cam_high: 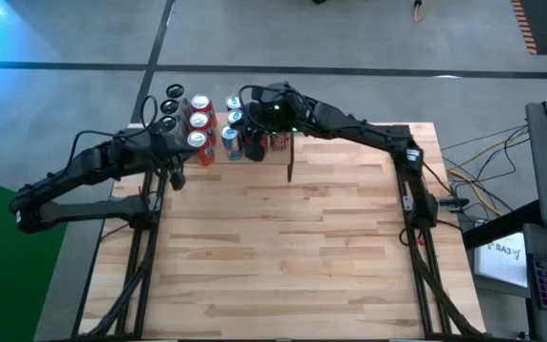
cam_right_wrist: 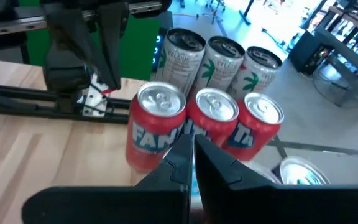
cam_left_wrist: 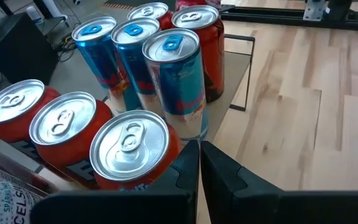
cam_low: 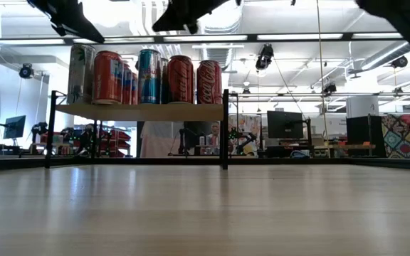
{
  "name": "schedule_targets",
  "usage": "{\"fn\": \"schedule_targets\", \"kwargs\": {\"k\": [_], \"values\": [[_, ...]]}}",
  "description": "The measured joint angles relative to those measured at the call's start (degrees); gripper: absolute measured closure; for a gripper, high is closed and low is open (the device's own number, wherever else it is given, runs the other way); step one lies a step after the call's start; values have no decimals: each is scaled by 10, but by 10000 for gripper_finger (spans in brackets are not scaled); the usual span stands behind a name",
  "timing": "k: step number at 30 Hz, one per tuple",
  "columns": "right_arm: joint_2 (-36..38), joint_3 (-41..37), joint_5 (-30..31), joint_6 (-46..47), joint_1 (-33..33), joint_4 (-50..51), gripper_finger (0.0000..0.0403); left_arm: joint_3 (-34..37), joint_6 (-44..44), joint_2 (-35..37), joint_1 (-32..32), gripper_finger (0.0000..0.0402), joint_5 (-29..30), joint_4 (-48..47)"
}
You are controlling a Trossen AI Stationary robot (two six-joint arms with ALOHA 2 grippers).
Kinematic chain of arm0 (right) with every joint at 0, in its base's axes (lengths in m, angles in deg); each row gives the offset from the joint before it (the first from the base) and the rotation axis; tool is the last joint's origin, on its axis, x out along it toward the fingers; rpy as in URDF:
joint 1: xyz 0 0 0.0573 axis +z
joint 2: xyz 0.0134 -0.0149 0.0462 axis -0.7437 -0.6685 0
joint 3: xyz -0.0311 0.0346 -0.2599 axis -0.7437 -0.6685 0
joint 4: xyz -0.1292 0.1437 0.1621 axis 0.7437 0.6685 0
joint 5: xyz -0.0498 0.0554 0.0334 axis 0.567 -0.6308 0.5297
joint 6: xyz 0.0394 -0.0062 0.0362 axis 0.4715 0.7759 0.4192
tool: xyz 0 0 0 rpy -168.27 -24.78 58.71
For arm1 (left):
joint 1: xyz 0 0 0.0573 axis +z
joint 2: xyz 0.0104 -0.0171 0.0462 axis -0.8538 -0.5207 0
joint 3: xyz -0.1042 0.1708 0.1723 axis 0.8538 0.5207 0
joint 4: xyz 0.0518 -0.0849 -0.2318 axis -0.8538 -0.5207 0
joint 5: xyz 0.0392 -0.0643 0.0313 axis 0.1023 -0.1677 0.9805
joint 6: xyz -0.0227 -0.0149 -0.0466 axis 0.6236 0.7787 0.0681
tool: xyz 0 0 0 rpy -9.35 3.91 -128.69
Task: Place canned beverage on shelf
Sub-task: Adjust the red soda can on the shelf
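I've got both arms reaching to the far left corner of the table (cam_high: 302,247), over the shelf (cam_low: 141,111). The shelf is loaded with cans, all upright.

Count from the left wrist view: three red orange-soda cans (cam_left_wrist: 129,152) in a row, three slim blue cans (cam_left_wrist: 176,78) behind them, and one red can (cam_left_wrist: 205,43) beyond those. A white can's edge shows, cropped. From the right wrist view: the same three red Fanta cans, then three white cans with palm print (cam_right_wrist: 224,59); more silver tops are partly hidden behind the gripper. I can't get a firm total from the high view, the arms cover part of the group. The low view shows only the front row, roughly five cans, with others hidden behind.

Left gripper (cam_left_wrist: 199,163): fingers pressed together, nothing between them, just beside the orange-soda cans. Right gripper (cam_right_wrist: 192,158): fingers also together and empty, above the slim blue cans.
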Motion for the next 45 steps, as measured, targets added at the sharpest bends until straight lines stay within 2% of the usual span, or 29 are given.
{"fn": "schedule_targets", "kwargs": {"k": [7, 20, 25, 32, 38, 42, 45], "values": [[-70, 85, 0, -10, 0, 3, 394, 0, 0, 0, 0, 402, 0, -17], [-89, 85, -3, -3, 12, -58, 394, 26, 3, 0, 0, 402, -1, -17], [-96, 85, -30, -3, 29, -58, 394, 41, 5, 2, 0, 402, -1, -2], [-95, 85, -26, -13, 40, -10, 394, 42, 6, 6, 0, 402, -1, 25], [-80, 85, -24, -18, 40, 42, 394, 42, -1, 1, 0, 402, 0, 100], [-58, 85, -22, -26, 40, 111, 394, 42, -3, -13, 0, 402, 39, 142], [-28, 85, 13, -33, 39, 182, 394, 42, -4, -26, 0, 402, 66, 141]]}}
